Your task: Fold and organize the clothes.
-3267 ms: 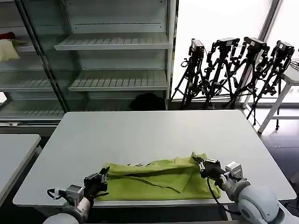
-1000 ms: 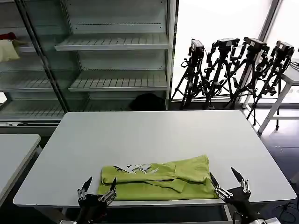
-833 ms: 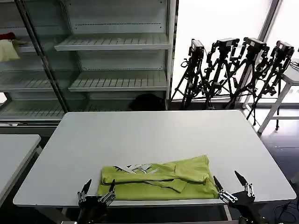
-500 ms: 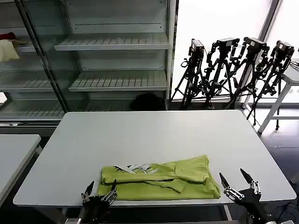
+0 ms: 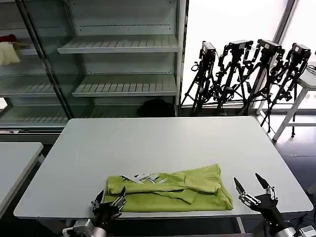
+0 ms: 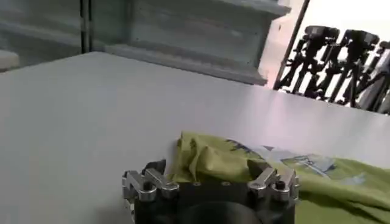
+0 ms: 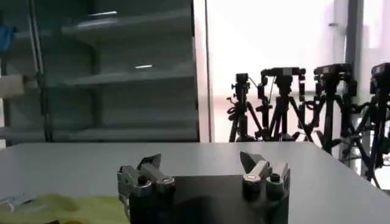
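Observation:
The clothes, a lime yellow-green T-shirt [image 5: 170, 190], lie folded into a long band near the table's front edge, with a white-and-dark print [image 5: 143, 177] showing at its left part. My left gripper [image 5: 109, 199] stands open at the shirt's front left corner, its fingers spread either side of the bunched cloth [image 6: 210, 159], nothing clamped. My right gripper [image 5: 252, 188] stands open to the right of the shirt, apart from it, over bare table. In the right wrist view the right gripper [image 7: 201, 164] holds nothing, and a strip of the shirt [image 7: 55, 207] shows beside it.
The white table [image 5: 163, 138] is bare behind the shirt. A second table [image 5: 15, 158] stands at the left. Shelving [image 5: 118, 49] lines the back, with a cream-and-red bundle [image 5: 9, 52] on a shelf. Tripods with cameras [image 5: 252, 74] stand at the back right.
Both grippers let go of the shirt and drew back toward the front edge, open. Since half a second ago the left gripper has edged right to the shirt's corner. The shirt lies still.

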Controlling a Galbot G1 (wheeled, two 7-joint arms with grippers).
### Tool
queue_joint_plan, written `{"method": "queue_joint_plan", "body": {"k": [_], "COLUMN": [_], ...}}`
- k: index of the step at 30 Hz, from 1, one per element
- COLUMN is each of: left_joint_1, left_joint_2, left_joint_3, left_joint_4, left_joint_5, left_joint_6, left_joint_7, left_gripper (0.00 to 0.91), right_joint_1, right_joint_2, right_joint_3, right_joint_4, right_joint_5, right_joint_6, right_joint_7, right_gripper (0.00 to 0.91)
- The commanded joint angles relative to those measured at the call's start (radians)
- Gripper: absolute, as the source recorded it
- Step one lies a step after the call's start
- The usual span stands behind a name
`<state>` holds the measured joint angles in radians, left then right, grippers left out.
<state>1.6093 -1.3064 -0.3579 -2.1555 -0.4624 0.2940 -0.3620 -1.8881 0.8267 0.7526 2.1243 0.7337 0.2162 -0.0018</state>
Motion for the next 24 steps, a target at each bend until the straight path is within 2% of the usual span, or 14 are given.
{"method": "queue_joint_plan", "body": {"k": [1,9,16,21,24], "left_joint_1": [-0.035,-0.028,-0.003,-0.027,-0.039], "left_joint_2": [-0.023,-0.031,-0.027,0.022,0.076], "left_joint_3": [0.004,0.017,0.032,-0.037,-0.142], "left_joint_4": [0.077,0.084,0.020,-0.011,-0.016], "left_joint_5": [-0.029,-0.022,0.030,0.000,-0.060], "left_joint_6": [0.000,-0.025,-0.039,-0.034,-0.019], "left_joint_7": [0.000,0.012,0.018,0.005,0.004], "left_gripper": [0.030,0.010,0.000,0.000,0.000], "right_joint_1": [0.026,0.063,0.097,0.122,0.128], "right_joint_2": [-0.003,-0.004,-0.003,-0.004,-0.003], "right_joint_3": [-0.004,-0.028,-0.045,-0.051,-0.057], "right_joint_4": [-0.005,-0.004,-0.007,-0.002,-0.001], "right_joint_5": [0.010,0.006,0.000,-0.002,-0.012], "right_joint_6": [-0.014,-0.030,-0.039,-0.051,-0.052], "right_joint_7": [-0.004,0.000,0.007,0.012,0.011], "right_gripper": [0.907,0.907,0.907,0.907,0.907]}}
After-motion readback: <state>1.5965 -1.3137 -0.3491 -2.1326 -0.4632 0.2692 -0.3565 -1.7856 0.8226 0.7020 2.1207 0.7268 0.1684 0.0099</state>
